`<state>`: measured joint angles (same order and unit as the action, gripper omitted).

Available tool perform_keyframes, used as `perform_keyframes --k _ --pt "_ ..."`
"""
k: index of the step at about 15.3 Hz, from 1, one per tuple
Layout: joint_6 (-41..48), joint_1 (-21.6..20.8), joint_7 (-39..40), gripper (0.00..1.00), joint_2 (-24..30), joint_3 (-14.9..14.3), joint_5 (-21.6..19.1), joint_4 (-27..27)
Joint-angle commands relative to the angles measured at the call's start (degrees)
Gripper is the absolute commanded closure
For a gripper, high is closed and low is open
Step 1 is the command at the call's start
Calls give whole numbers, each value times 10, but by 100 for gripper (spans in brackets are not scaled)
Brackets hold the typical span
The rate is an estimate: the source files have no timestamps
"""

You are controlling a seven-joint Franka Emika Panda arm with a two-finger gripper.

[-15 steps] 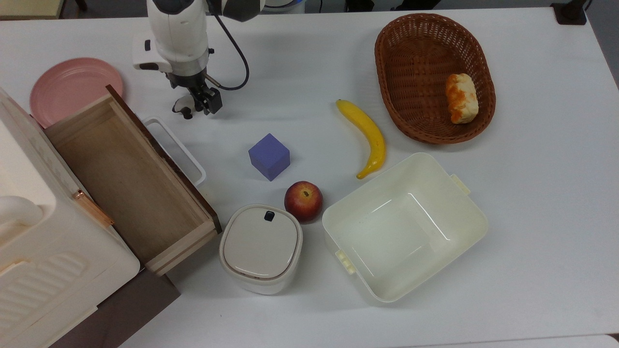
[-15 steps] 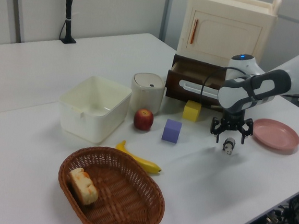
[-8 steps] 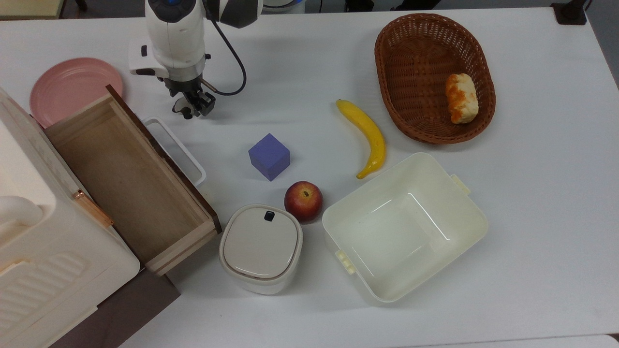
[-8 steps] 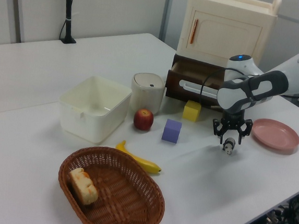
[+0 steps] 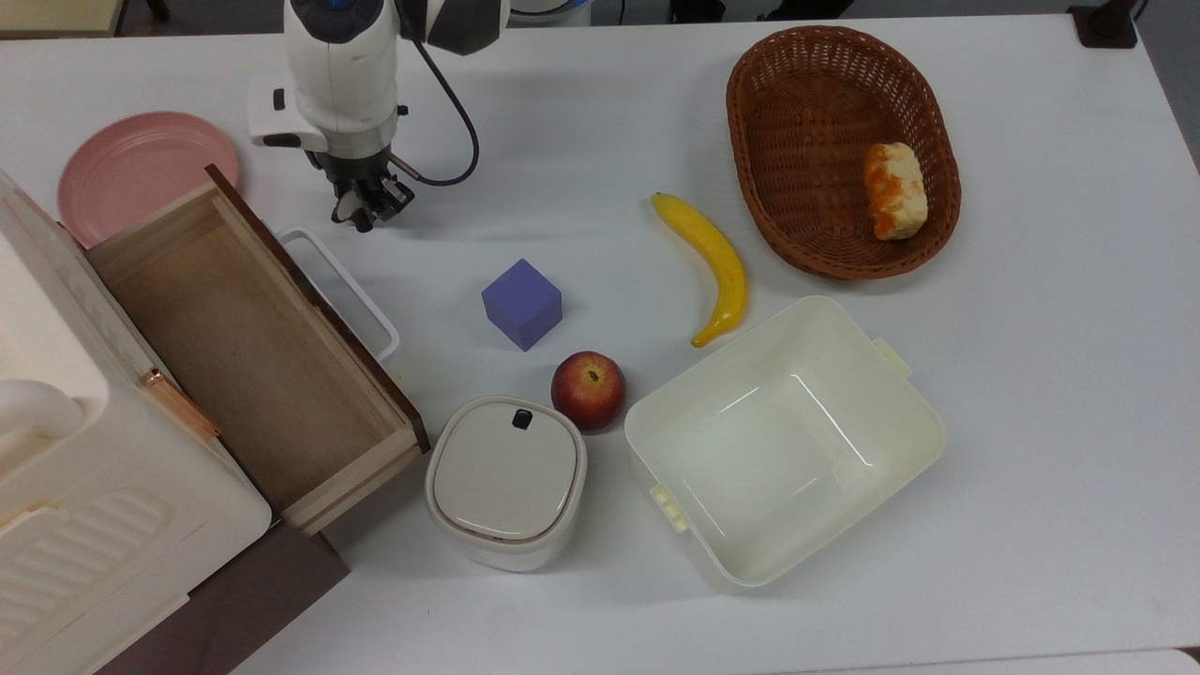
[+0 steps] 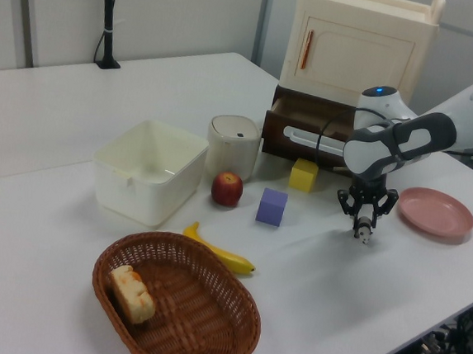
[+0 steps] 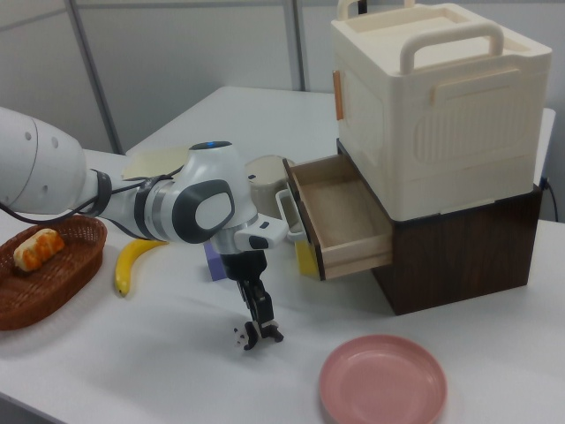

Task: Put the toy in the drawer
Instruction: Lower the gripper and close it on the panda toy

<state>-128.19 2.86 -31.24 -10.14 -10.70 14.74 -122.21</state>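
Observation:
The toy (image 5: 354,210), a tiny black-and-white panda, stands on the white table just beyond the drawer's far corner. My gripper (image 5: 363,202) points straight down over it, fingers drawn in against its sides. In the right view the toy (image 7: 244,336) sits at the fingertips of the gripper (image 7: 257,333), touching the table. In the left view the gripper (image 6: 366,231) hides only the sides of the toy. The drawer (image 5: 234,356) is pulled open, bare light-brown wood inside, with a white loop handle (image 5: 342,289) on its dark front. It juts from the dark brown unit under the cream cabinet (image 7: 433,106).
A pink plate (image 5: 141,169) lies behind the drawer. A purple cube (image 5: 522,303), an apple (image 5: 588,389) and a lidded cream bin (image 5: 506,480) sit at the top view's middle. A banana (image 5: 711,262), a wicker basket (image 5: 797,84) with bread and a cream tub (image 5: 783,441) lie further right.
The gripper has come down over the toy and its fingers have closed from wide apart to tight around it. The toy has stayed on the table.

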Motion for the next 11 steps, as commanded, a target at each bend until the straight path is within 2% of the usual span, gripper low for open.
perform_keyframes --k 1,5,8,11 --pt "-17 3 4 80 -1 1 12 -3" --pt "-17 2 11 84 1 1 9 1" --pt "-16 1 7 84 4 2 2 30" --pt "-15 -3 6 84 7 16 -30 64"
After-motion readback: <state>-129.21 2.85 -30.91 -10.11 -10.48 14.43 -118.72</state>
